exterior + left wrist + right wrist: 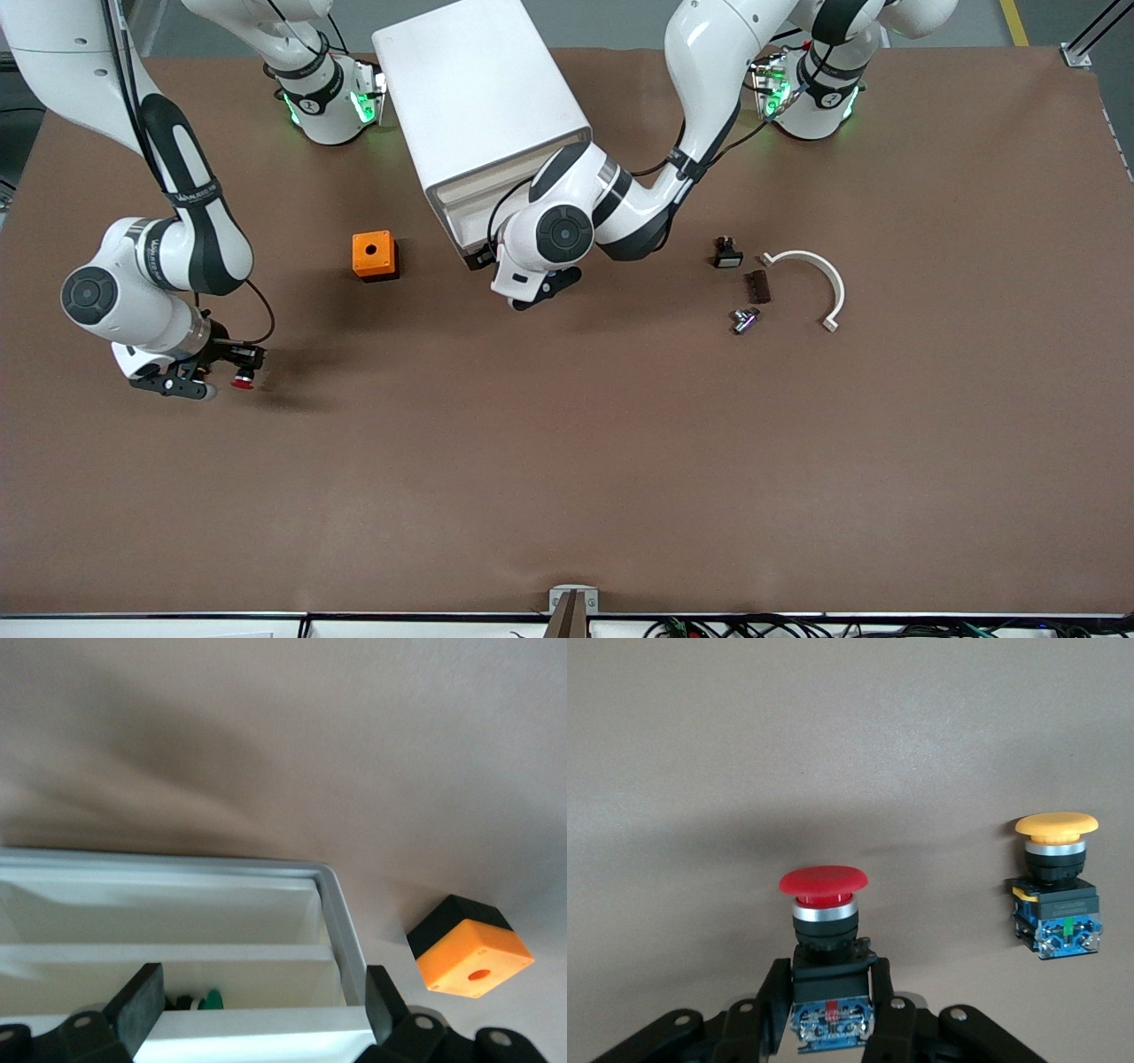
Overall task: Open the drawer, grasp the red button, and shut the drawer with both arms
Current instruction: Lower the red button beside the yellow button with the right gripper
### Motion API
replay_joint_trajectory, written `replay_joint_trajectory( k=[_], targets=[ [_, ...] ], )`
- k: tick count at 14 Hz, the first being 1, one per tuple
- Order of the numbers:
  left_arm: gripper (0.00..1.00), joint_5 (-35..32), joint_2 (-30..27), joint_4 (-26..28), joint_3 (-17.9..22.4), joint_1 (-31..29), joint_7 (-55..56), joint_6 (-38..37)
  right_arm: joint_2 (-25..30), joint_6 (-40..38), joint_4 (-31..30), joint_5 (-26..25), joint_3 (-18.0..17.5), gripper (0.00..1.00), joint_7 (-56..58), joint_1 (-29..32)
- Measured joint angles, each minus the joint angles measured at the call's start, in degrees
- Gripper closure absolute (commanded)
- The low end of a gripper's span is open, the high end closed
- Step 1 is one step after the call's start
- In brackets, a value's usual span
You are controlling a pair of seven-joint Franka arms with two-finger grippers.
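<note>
meanwhile the right pincer (833, 1010) is clamped on the button (824, 939) over the surface (567, 461); the left pincer (261, 1005), fingers apart, straddles the drawer (266, 1028) front.

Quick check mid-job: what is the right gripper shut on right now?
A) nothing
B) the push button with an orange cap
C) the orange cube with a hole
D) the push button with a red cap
D: the right gripper clamps the black body of the red-capped push button; the yellow-capped push button stands apart, untouched.

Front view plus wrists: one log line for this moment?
right gripper: shut on red button, over table | left gripper: open at drawer front | drawer: open
</note>
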State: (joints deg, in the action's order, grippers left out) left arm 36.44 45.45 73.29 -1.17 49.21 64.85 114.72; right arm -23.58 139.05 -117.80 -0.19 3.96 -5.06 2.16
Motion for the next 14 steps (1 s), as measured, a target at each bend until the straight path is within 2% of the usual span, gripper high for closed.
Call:
replay_joint_trajectory(
  k=[8, 14],
  targets=[
    [0.00, 5.3, 0.7, 0.6, 0.0, 1.4, 1.7, 0.0, -2.2, 3.2, -0.1, -1.2, 0.0, 1.00, 0.4, 2.0],
    [0.00, 6.8, 1.1, 0.8, -0.3, 1.5, 1.7, -0.1, -2.7, 4.4, -0.1, -2.3, 0.0, 1.00, 0.6, 2.6]
  ],
)
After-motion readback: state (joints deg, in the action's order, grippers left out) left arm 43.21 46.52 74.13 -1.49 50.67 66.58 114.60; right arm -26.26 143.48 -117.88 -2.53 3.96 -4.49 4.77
